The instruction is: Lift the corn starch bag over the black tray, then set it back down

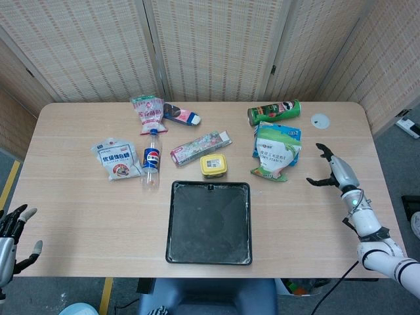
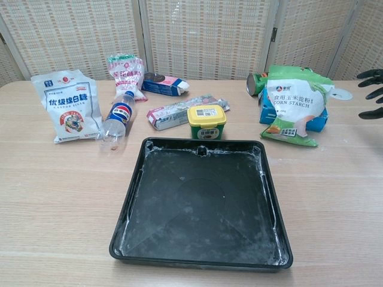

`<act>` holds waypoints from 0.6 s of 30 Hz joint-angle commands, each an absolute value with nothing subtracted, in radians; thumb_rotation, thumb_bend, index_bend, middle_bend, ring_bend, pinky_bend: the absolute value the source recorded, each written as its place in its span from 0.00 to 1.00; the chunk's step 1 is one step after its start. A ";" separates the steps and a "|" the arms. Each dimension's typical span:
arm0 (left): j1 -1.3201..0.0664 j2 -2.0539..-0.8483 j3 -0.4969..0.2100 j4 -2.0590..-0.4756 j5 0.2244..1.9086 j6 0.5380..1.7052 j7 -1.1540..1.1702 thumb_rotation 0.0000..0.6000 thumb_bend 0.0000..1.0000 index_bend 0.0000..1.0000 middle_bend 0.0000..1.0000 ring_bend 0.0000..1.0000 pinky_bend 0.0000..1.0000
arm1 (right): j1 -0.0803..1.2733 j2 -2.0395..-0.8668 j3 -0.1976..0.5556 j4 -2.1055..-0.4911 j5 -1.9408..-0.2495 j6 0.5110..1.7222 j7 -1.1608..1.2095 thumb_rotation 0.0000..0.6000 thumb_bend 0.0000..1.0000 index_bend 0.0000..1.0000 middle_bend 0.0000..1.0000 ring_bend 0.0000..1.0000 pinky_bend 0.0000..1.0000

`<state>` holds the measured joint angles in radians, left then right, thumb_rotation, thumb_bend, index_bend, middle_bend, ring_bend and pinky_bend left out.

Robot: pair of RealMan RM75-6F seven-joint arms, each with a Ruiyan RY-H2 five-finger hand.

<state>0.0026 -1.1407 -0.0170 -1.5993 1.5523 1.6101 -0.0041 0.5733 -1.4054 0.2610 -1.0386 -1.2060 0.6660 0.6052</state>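
— On the table (image 1: 79,216), what is laid out, from the largest thing down?

— At the near middle the black tray (image 1: 209,222) is seen, empty but dusted with white along its walls; beyond its far right corner the corn starch bag (image 1: 276,150) is found, lying partly on a blue packet (image 2: 318,121) and touching nothing of the robot's; the right hand (image 1: 333,172) is held just beside the bag, on its right, fingers spread and nothing grasped; the left hand (image 1: 12,230) is kept at the near left edge, likewise spread and empty.

— What might be spoiled from here?

— It is judged that the bag, being soft and only part filled, could sag or slip if only its edge were pinched; the blue packet beneath could be dragged along, or the green can (image 1: 273,111) just behind could be knocked and set rolling, should the fingers be brought in too deep.
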 commanded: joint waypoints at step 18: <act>0.001 -1.132 -0.019 -1.624 1.562 1.608 0.019 1.00 0.44 0.19 0.13 0.16 0.02 | 0.734 -1.612 0.268 -0.765 -1.347 0.593 0.948 1.00 0.24 0.10 0.20 0.24 0.11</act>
<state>0.0003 -1.1322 -0.0192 -1.6241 1.5620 1.6075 0.0189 0.7222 -1.5935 0.2752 -0.7623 -1.3092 0.5732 0.8771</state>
